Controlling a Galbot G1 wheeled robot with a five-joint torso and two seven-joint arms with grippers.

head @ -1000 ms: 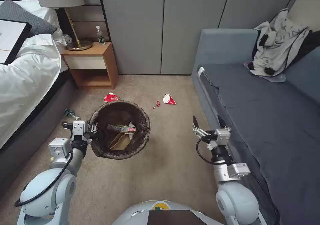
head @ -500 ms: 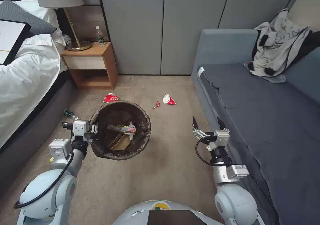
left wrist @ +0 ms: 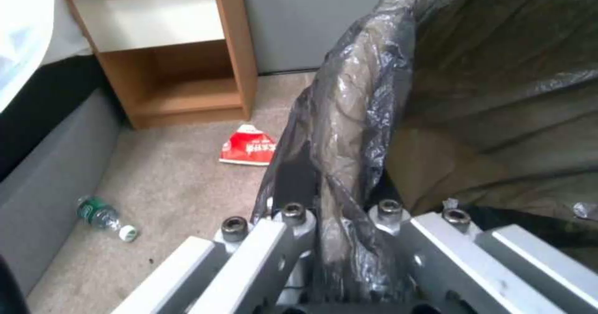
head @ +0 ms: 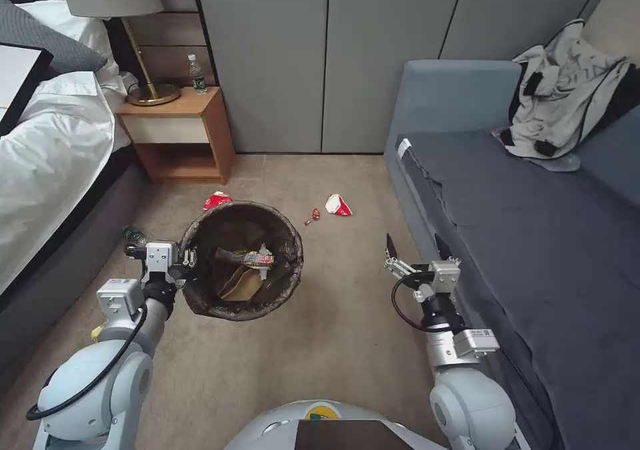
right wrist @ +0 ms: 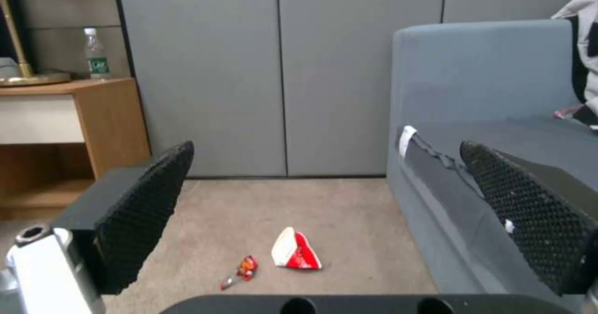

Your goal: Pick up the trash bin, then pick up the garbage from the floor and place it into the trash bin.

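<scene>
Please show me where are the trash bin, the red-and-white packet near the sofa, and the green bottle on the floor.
trash bin (head: 293,240): head view, on the bag-covered rim at its right side.
red-and-white packet (right wrist: 295,255): right wrist view, on the packet's middle.
green bottle (left wrist: 98,212): left wrist view, on the bottle's body, beside the bed base.

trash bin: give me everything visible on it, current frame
The trash bin is small and round, lined with a crinkled dark translucent bag folded over its rim; little of the bin's own wall shows. It is upright, mouth up, in front of the robot to its left. The left gripper is clamped on its near-left rim. Inside lie a tan paper scrap and a printed wrapper.
</scene>
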